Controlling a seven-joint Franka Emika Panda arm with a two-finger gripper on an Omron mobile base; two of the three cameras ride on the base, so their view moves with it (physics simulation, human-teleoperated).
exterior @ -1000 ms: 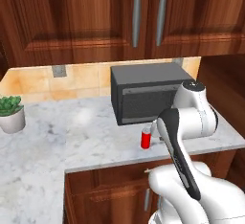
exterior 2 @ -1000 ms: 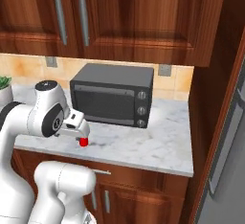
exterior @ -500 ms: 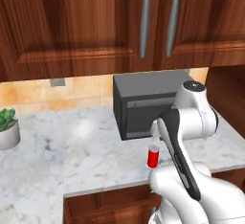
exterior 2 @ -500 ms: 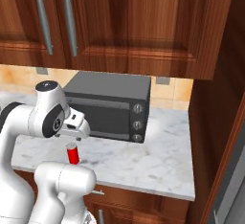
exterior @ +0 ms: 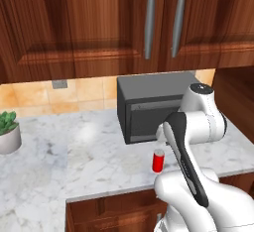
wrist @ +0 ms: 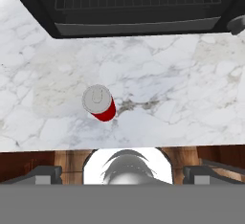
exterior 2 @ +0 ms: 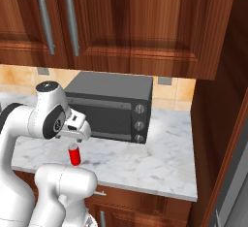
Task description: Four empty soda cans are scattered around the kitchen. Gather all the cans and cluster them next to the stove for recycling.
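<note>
Counter (exterior: 74, 156): polished white marble with grey veining, faint sheen. Soda can (exterior: 158, 160) on it: glossy red body, dull silver-grey metal top. Toaster oven (exterior 2: 109, 105) behind the can: matt dark grey metal casing. Cabinets (exterior: 99, 23) above the toaster oven: reddish-brown wood, smooth varnish, brushed metal bar handles (exterior: 149, 24). Wall behind the toaster oven: matt beige tile (exterior: 84, 94).

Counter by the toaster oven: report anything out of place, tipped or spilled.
One soda can stands alone on the marble counter in front of the toaster oven. It is upright, nothing spilled; otherwise nothing stands out.
</note>
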